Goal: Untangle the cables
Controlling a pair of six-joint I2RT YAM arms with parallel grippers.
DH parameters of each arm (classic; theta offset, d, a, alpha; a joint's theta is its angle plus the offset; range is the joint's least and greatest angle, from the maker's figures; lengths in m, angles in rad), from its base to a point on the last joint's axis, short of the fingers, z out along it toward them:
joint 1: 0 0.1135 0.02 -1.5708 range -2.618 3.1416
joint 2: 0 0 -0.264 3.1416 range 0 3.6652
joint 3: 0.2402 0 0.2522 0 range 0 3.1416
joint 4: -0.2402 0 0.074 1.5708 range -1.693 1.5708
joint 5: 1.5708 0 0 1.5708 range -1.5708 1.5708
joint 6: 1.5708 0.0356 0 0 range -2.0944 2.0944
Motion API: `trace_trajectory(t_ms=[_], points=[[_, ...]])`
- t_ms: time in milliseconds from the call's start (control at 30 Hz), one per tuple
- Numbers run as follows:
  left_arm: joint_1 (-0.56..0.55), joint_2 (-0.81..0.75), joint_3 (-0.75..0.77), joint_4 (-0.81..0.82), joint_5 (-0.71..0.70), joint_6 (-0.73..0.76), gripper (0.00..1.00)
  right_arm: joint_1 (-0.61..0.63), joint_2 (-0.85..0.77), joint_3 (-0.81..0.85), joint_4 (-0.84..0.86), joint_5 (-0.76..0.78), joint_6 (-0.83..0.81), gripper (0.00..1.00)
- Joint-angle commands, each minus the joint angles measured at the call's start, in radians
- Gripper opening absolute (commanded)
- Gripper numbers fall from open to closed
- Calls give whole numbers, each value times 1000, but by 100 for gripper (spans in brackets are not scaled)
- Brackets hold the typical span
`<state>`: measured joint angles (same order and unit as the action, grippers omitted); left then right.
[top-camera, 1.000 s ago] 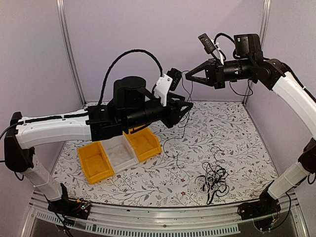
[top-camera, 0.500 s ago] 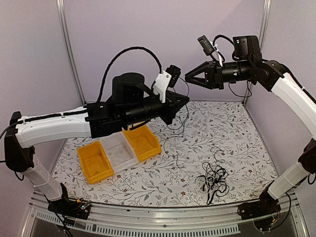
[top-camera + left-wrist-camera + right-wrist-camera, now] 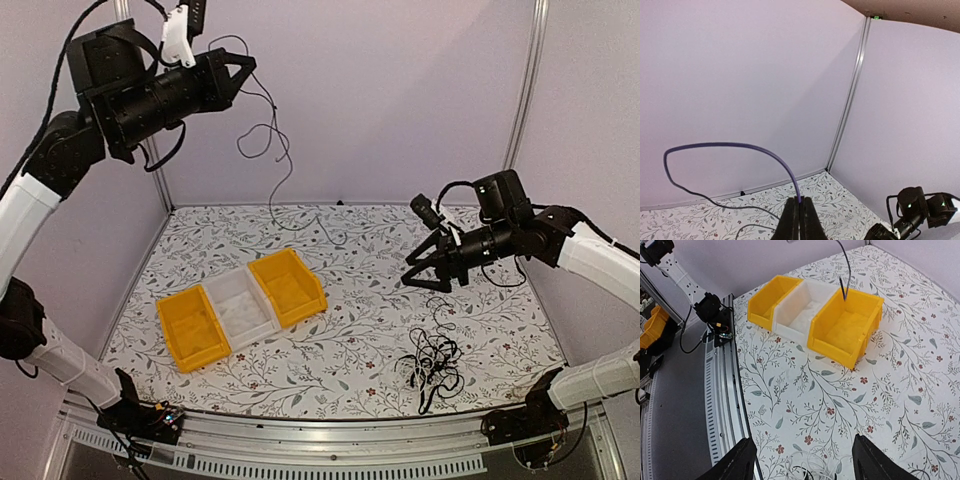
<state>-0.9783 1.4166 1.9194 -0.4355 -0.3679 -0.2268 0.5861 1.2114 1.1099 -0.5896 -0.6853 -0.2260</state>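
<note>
one thin black cable (image 3: 270,135) hangs in the air from the left gripper (image 3: 245,68), which is high up over the table and pinches it between fingers pressed together; the other cables (image 3: 432,362) lie in a tangled heap on the flowered table (image 3: 350,350), front right; the right gripper (image 3: 425,277) hovers near this heap, jaws spread, grasping nothing; three bins (image 3: 240,310) stand on the left.

Left arm (image 3: 22,212), right arm (image 3: 598,262): white shells, black joints; white wrist-camera bracket (image 3: 178,35).
</note>
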Motion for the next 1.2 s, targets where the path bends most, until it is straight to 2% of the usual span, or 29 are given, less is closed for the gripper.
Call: trace_trajectory(t_ms=[0,167,467,700,967,1167], points=[[30,-56,63,-241,-142,-82,0,-6,-28,-88,57,52,-66,70],[39,-162,10,-336,-251,-156,0,-6,-10,-84,76,22,-51,70],[41,-431,-356,-320,-329,-338,0,-6,20,-70,57,8,-74,70],[41,-529,-562,-319,-320,-446,0,-6,25,-82,51,6,-77,70],[52,-528,-644,-331,-341,-486,0,-6,23,-85,44,12,-80,70],[59,-506,-541,-262,-312,-423,0,-5,10,-94,38,18,-83,70]])
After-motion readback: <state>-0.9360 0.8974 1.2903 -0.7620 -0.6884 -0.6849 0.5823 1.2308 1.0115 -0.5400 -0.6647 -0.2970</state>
